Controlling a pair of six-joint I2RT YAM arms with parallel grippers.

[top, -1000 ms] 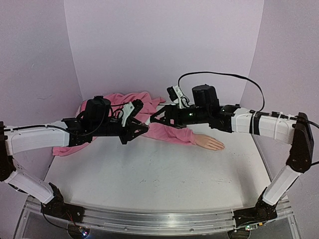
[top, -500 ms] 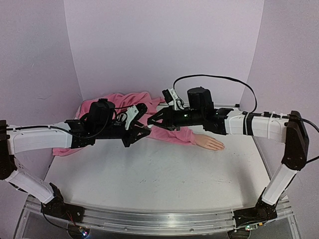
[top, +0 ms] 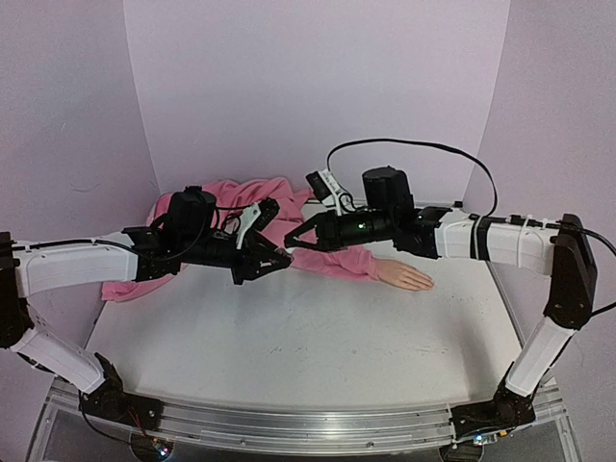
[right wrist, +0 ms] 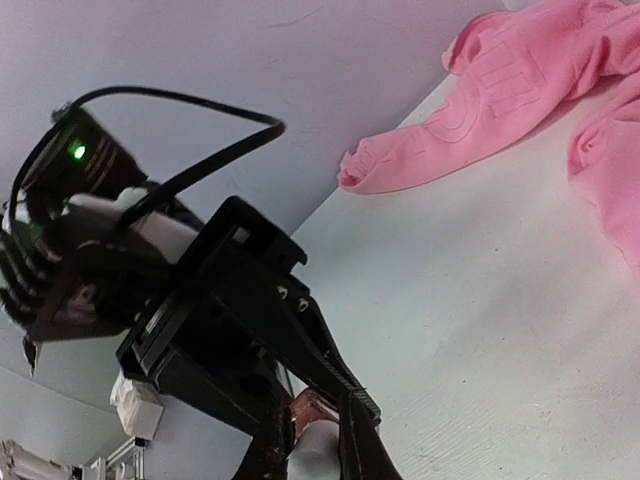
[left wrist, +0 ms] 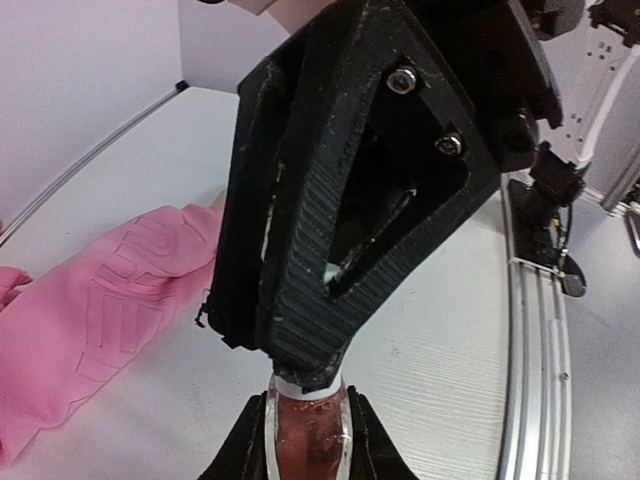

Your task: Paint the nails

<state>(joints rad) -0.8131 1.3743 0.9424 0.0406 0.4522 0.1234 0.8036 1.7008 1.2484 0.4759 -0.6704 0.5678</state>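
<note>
The peach mannequin hand (top: pixel 405 276) lies palm down on the table right of centre, its pink sleeve (top: pixel 332 261) running left; the nails are too small to make out. Above the table, left of that hand, my two grippers meet tip to tip. My left gripper (top: pixel 278 258) is shut on a small bottle of pinkish polish (left wrist: pixel 305 436), seen between its jaws in the left wrist view. My right gripper (top: pixel 295 245) is shut on the bottle's pale cap (right wrist: pixel 318 452), with the reddish bottle (right wrist: pixel 313 406) just beyond it. The right gripper's ribbed black fingers (left wrist: pixel 318 300) cover the cap in the left wrist view.
A crumpled pink garment (top: pixel 231 200) lies at the back left of the white table (top: pixel 318 337), joined to the sleeve. Lilac walls close off the back and both sides. A metal rail (left wrist: pixel 535 330) runs along the near table edge.
My right gripper has reached left to the bottle and its jaws have shut on the cap. My left gripper, still holding the bottle, has shifted slightly right to meet it.
</note>
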